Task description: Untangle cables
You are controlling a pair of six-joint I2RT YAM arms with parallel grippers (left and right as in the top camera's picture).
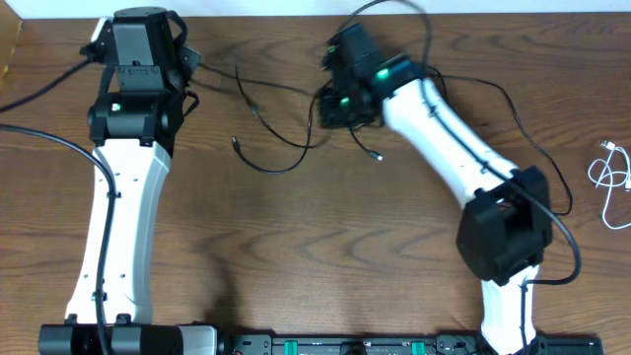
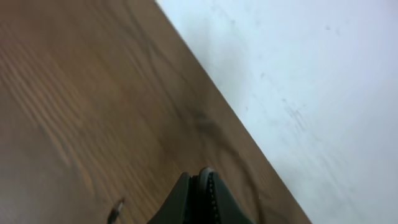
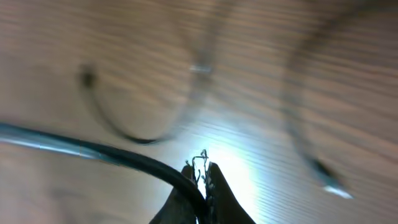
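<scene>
Grasp step: the right gripper (image 3: pixel 200 177) pinches 1 black cable (image 3: pixel 112 153) out of the cables (image 1: pixel 258 110) lying tangled between the arms, the left gripper (image 2: pixel 200 190) sits closed on a black cable, and next probably comes a slow, gentle pull clear.

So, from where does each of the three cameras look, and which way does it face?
Overhead: fixed above the table, facing straight down; shows the left arm, right arm, black cables and a white cable.
Left wrist: on the left arm, facing along its shut left pincer to the table's edge and a pale surface beyond.
Right wrist: on the right arm, facing down, blurred; its right pincer seems shut on a black cable.
Shared: overhead and right wrist both show black cables.
</scene>
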